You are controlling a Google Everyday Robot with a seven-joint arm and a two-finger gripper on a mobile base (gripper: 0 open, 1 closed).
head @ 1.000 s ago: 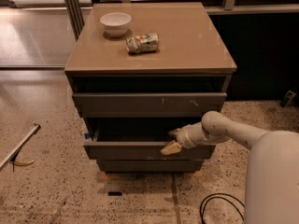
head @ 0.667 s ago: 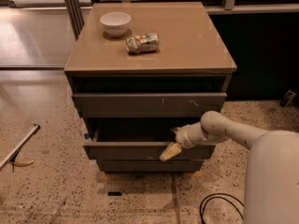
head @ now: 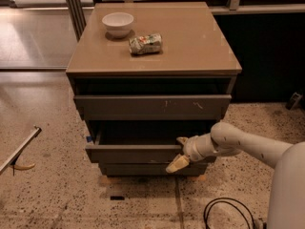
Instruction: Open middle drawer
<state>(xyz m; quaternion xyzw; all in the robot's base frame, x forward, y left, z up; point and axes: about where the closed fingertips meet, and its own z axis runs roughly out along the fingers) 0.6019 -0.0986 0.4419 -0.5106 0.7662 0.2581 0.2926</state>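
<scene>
The middle drawer (head: 133, 153) of the brown cabinet is pulled out a little, with its dark inside showing above its plain front. My gripper (head: 179, 152) is at the right part of that front, at the end of my white arm (head: 238, 142) coming in from the right. It is open: one tan finger (head: 182, 140) sits over the drawer's top edge, and the other fingertip (head: 177, 164) hangs in front of and below the front.
The scratched top drawer (head: 152, 107) stands slightly out above. The bottom drawer (head: 143, 169) is nearly flush. A white bowl (head: 117, 23) and a crushed can (head: 145, 44) lie on the cabinet top (head: 200, 46). A black cable (head: 228, 213) lies on the speckled floor.
The lower finger has swung down and away from the drawer front, widening the gap between the fingers. The drawer has stayed about where it was, but the arm has shifted to the right.
</scene>
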